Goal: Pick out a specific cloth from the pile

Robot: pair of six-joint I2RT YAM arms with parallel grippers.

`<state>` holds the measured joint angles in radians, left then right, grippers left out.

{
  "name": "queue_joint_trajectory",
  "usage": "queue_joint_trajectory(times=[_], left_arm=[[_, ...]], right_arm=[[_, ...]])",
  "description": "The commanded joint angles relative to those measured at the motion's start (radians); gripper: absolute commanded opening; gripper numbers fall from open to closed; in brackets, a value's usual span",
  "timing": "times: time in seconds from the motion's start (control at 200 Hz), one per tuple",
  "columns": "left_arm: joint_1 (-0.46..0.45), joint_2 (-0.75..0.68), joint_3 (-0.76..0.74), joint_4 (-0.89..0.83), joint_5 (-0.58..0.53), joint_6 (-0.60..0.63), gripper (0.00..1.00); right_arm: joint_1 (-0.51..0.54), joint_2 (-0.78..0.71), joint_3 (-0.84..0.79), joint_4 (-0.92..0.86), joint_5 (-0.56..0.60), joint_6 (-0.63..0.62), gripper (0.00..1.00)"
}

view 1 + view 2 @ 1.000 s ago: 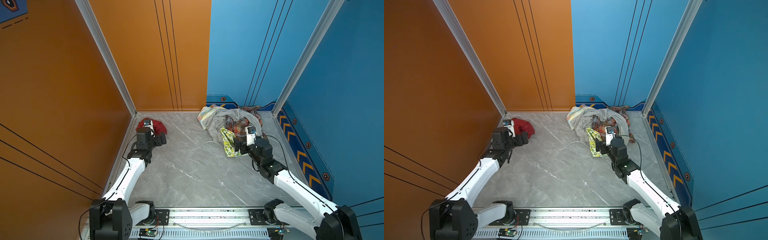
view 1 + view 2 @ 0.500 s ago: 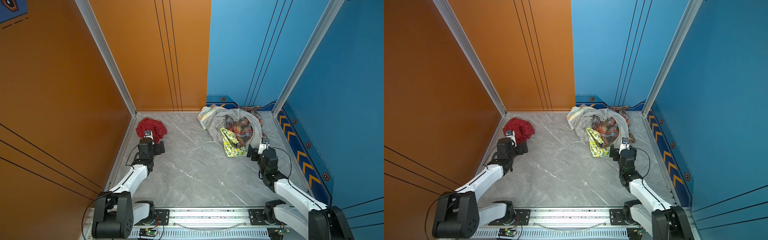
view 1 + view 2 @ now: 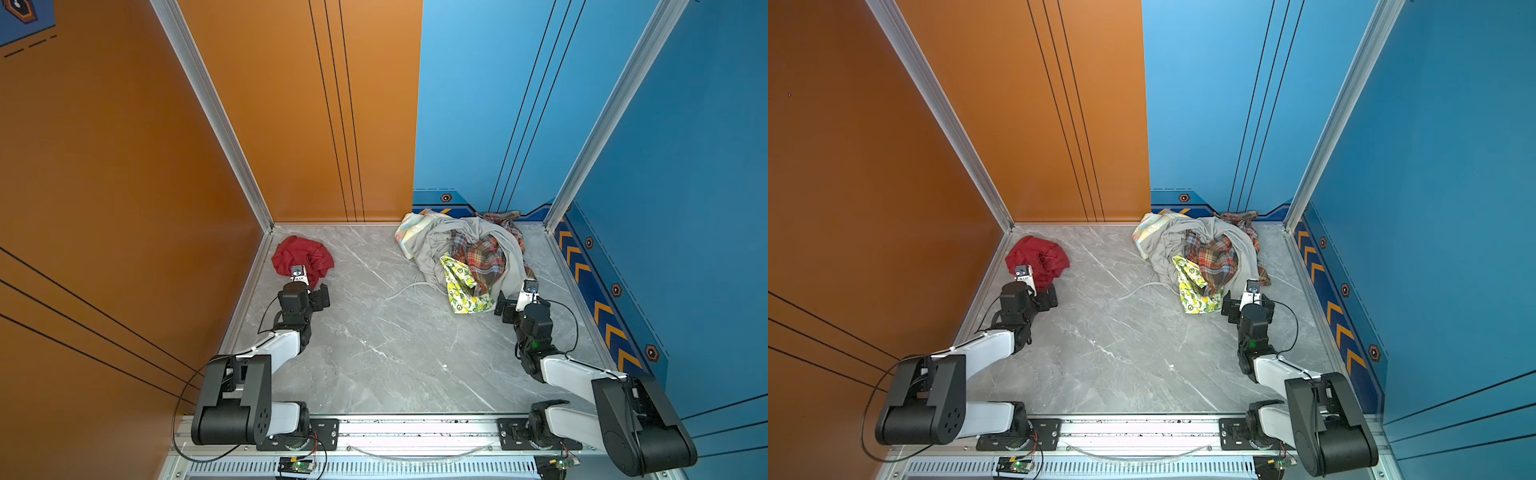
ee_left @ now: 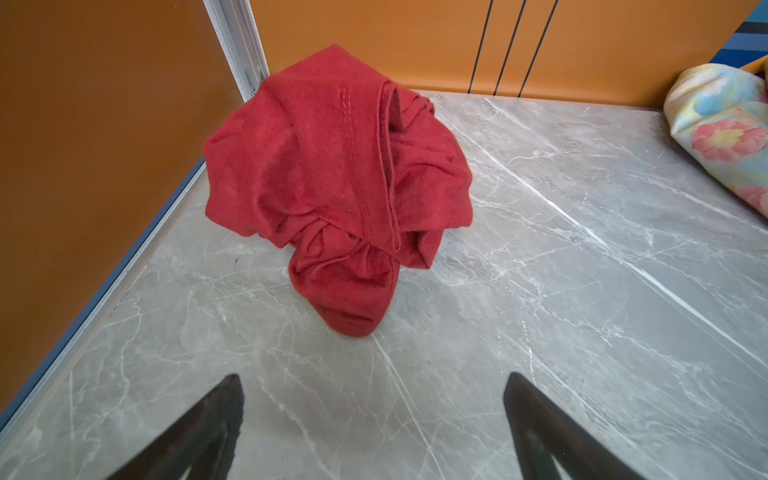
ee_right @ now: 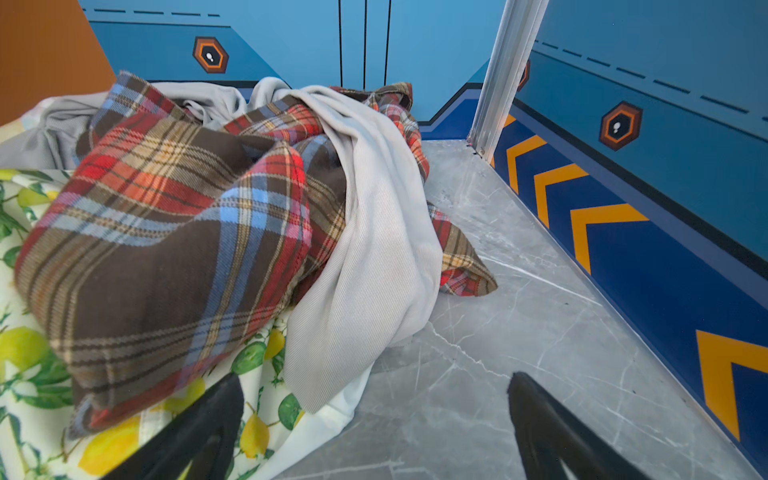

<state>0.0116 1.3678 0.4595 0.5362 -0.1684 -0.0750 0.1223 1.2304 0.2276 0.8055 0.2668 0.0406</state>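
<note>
Left hand (image 4: 372, 377) stands spread as wide as it goes and has hold of nothing. In its wrist view both dark fingers frame bare grey desk (image 4: 582, 291), with no fabric between them. Straight ahead of it, beyond the fingertips and apart from them, sits the cloth (image 4: 332, 187), a plain deep-red bundle. In both top views the cloth (image 3: 301, 253) lies at the upper left of the desk, close into the corner of the orange walls (image 3: 124, 208). It is well apart from the pile (image 3: 465, 249) at the upper right. The cloth is bunched rather than laid out, so it has no clean long axis. What length it has runs from the corner toward that hand, ending in a rounded lobe on the near side.

The right hand (image 5: 374, 377) is likewise wide open and empty, at the near edge of the pile. It faces the plaid fabric (image 5: 166, 232), the grey garment (image 5: 365, 249) and the lemon print (image 5: 25, 353). Whether one finger touches the lemon print I cannot tell.

By the look of it, the cloth is already out of the pile. Any further grasp belongs to the left side, which is far nearer: a short straight advance would bring the lobe between the fingers.
</note>
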Motion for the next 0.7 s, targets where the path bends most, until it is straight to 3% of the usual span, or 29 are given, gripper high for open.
queue_joint_trajectory(times=[0.0, 0.23, 0.335, 0.471, 0.561, 0.656, 0.696], left_arm=[[0.011, 0.031, -0.030, 0.124, 0.016, 0.023, 0.98], [0.054, 0.089, -0.059, 0.246, 0.087, -0.020, 0.98], [0.049, 0.088, -0.061, 0.247, 0.091, -0.013, 0.98], [0.040, 0.089, -0.072, 0.266, 0.098, 0.002, 0.98], [0.014, 0.112, -0.083, 0.305, 0.084, 0.030, 0.98], [-0.011, 0.211, -0.130, 0.512, 0.032, 0.050, 0.98], [-0.013, 0.191, -0.108, 0.438, 0.006, 0.040, 0.98]], right_arm=[[-0.023, 0.009, -0.012, 0.072, 0.002, 0.000, 0.99], [-0.086, 0.127, -0.006, 0.201, -0.057, 0.034, 1.00], [-0.082, 0.203, -0.027, 0.326, -0.068, 0.026, 1.00], [-0.066, 0.243, -0.015, 0.342, -0.071, 0.008, 1.00], [-0.057, 0.272, -0.010, 0.360, -0.070, -0.002, 1.00], [-0.052, 0.334, 0.003, 0.402, -0.084, -0.015, 1.00], [-0.046, 0.325, 0.007, 0.383, -0.072, -0.018, 1.00]])
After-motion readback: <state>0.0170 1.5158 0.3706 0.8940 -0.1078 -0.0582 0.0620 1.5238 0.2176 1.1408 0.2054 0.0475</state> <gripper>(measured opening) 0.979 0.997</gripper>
